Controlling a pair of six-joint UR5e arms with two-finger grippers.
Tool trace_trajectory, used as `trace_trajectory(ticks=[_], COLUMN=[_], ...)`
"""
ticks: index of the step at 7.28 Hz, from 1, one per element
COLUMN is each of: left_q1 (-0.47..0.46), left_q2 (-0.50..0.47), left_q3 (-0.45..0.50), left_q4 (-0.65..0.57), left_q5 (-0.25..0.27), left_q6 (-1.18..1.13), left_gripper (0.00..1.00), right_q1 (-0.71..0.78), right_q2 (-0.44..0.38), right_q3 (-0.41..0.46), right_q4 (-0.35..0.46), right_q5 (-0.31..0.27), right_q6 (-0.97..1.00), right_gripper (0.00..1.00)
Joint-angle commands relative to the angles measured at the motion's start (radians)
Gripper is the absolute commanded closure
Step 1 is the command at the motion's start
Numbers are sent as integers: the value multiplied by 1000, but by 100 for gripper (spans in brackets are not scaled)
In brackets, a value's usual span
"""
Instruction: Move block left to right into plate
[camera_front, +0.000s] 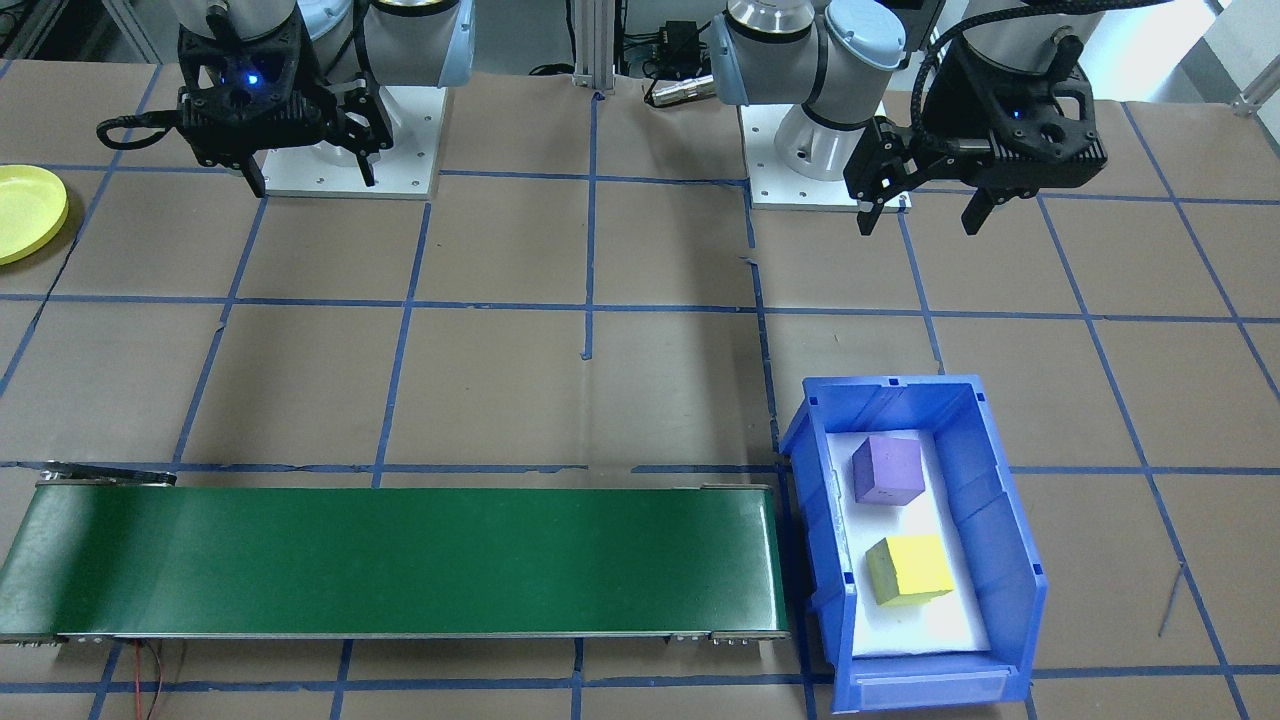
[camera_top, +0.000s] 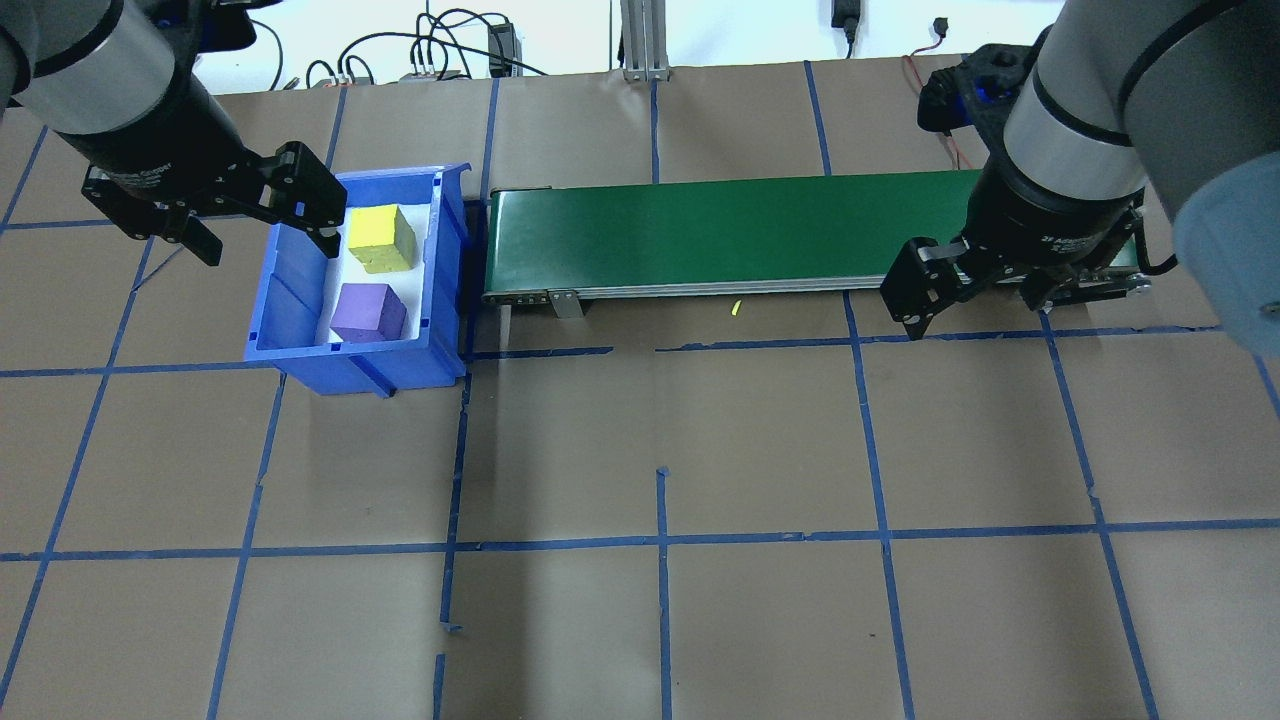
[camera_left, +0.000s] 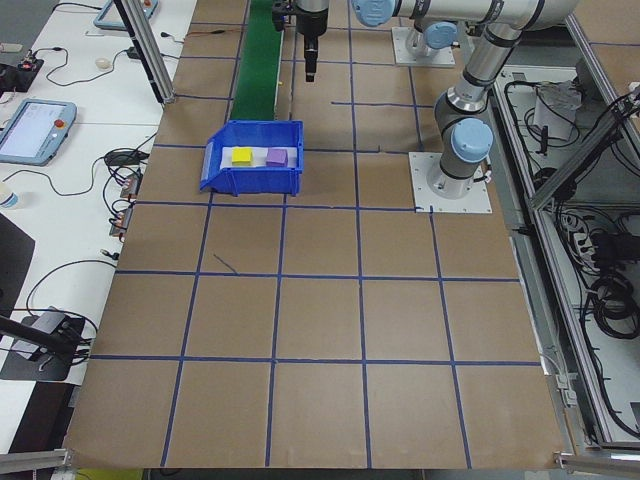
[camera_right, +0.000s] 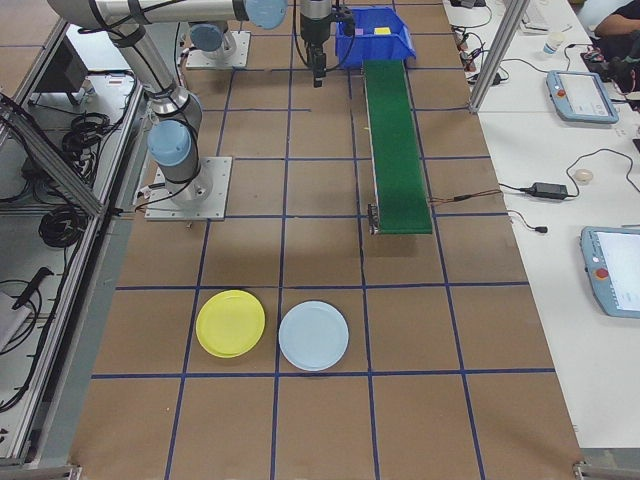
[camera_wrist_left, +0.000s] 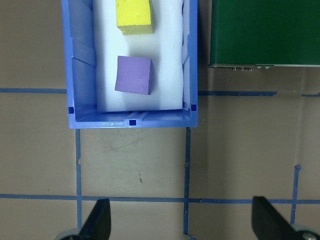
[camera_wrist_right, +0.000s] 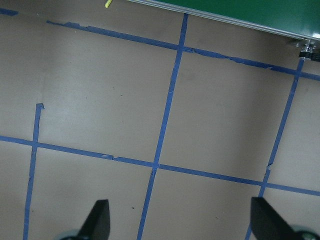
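while both blocks sit in blue bin (camera_front: 1010, 520) | left pincer (camera_front: 920, 215) wide — empty | right pincer (camera_front: 305, 180) wide — empty

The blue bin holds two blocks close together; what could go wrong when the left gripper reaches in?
The purple block and yellow block sit close together between the blue bin's walls, so the open left gripper may bump a wall or nudge the other block. The yellow plate lies far off, beside a light blue plate.

A long green belt and a blue bin on the table

The green belt (camera_front: 400, 560) runs along the table's (camera_front: 640, 380) far edge. The blue bin (camera_front: 1000, 520) sits just off its end. A pale blue plate (camera_right: 313, 336) lies near the table's right end.
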Motion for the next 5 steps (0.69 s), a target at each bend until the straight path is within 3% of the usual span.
trace_trajectory(ticks=[1,5], left_q1=[-1,-1], left_q2=[2,2], left_q3=[-2,0], left_q4=[0,3], left_q5=[-3,-12], left_q6=[6,6], left_gripper=[0,0], right_q1=[-1,-1], right_q2=[-1,0], right_q3=[0,1], right_q4=[0,2], right_q5=[4,-1], right_q6=[3,9], right_gripper=[0,0])
